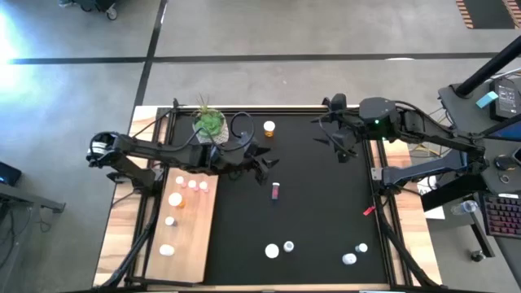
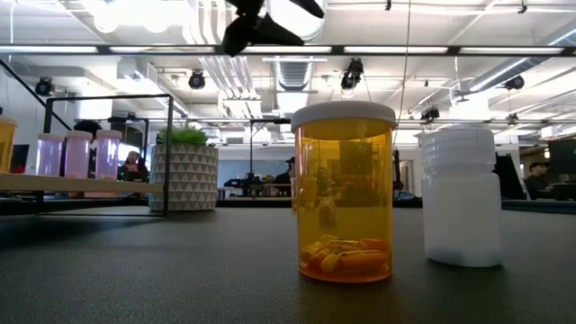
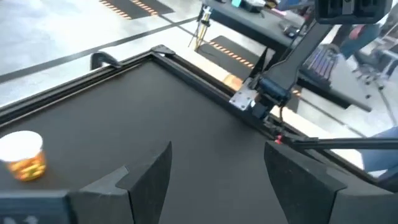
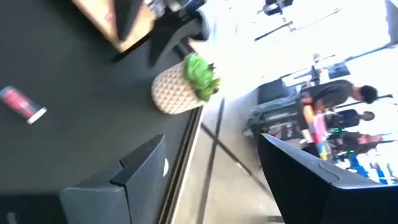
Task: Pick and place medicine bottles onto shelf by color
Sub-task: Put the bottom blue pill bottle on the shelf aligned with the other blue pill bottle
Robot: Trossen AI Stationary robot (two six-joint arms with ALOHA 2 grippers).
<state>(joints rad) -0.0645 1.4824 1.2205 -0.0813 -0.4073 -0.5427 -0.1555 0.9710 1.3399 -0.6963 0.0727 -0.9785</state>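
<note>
We note both pincers open and empty, left pincer [image 1: 267,165] over the mat near the fallen maroon bottle [image 1: 276,190], right pincer [image 1: 340,150] waiting, shelf [image 1: 189,232] partly filled; a careless grab could roll that lying bottle away.

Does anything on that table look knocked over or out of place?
Yes: one pink bottle lies on its side mid-mat, while the others, like the orange one, stand upright. Several bottles already stand on the shelf. Nothing looks spilled.
</note>
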